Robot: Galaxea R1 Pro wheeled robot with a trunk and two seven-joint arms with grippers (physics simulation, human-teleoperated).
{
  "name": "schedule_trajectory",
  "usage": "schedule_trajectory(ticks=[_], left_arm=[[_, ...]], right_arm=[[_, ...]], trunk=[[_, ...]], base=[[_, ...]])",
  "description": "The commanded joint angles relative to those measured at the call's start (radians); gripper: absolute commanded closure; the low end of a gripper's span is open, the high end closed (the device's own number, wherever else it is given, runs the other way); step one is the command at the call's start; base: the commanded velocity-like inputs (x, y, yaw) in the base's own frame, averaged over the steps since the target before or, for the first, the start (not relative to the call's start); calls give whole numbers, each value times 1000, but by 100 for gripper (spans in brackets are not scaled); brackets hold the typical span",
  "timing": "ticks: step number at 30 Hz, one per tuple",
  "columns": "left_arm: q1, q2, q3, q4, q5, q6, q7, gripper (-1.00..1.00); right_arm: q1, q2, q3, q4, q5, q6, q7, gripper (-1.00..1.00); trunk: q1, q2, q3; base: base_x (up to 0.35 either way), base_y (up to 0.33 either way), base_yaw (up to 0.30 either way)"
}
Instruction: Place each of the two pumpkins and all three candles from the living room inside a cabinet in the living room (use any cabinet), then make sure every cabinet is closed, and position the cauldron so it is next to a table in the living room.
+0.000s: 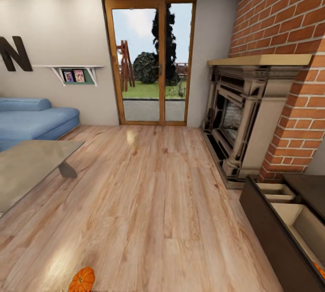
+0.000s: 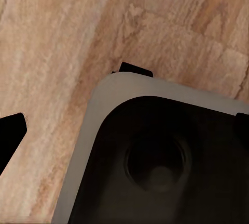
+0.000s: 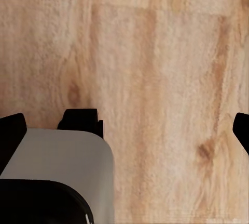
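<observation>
One bright orange pumpkin (image 1: 82, 279) shows at the head view's bottom edge, over the wood floor; I cannot tell what it rests on. The dark brown cabinet (image 1: 271, 228) stands at the lower right with two drawers pulled open, their beige insides showing. A sliver of orange (image 1: 318, 268) lies in the nearer drawer, too cut off to identify. My left gripper (image 2: 124, 130) and right gripper (image 3: 124, 128) hang open over the floor above my own grey and black base (image 2: 155, 161), with nothing between their fingers. The candles and the cauldron are out of view.
A glass-topped low table (image 1: 31, 165) stands at the left with a blue sofa (image 1: 31, 120) behind it. The stone fireplace (image 1: 243, 120) and brick chimney fill the right. Glass doors (image 1: 153, 61) are straight ahead across open wood floor (image 1: 149, 192).
</observation>
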Motion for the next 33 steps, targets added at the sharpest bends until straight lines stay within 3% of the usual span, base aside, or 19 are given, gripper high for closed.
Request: schedule_trajectory(ticks=[1,33], left_arm=[[-1,1,-6,-3,11,-3,-3,-100],[-1,1,-7,-3,11,-2,-6,-100]], right_arm=[[-1,-1,-8,2,5,-5,2,-100],[-1,-1,-8,2,5,-5,2,-100]], trunk=[[0,0,-1],[0,0,-1]], base=[[0,0,286],[0,0,285]])
